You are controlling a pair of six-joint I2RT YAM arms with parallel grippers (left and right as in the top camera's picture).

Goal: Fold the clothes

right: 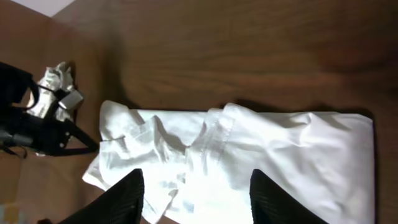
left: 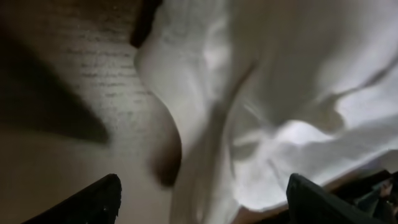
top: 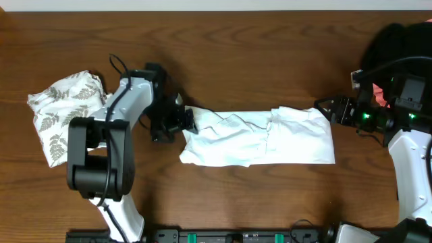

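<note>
T-shirt (top: 260,138), white, lies between left hand (left: 202,202) and right hand (right: 196,194); both spread open, seemingly empty.

— Where is the overhead looking from?
— I'm seeing it looking straight down on the table (top: 229,40) from well above, with the robot's own edge lying at 6 o'clock.
— And the wrist views?
— The left wrist camera is sitting at the 9 o'clock end of the white T-shirt (top: 263,138), facing 3 o'clock, so near that the cloth is blurring. The right wrist camera is hanging farther back at the 3 o'clock end, facing 9 o'clock.
— Overlap?
— All three are sharing that T-shirt; overhead and right wrist are both taking in the left arm (top: 128,101).
</note>
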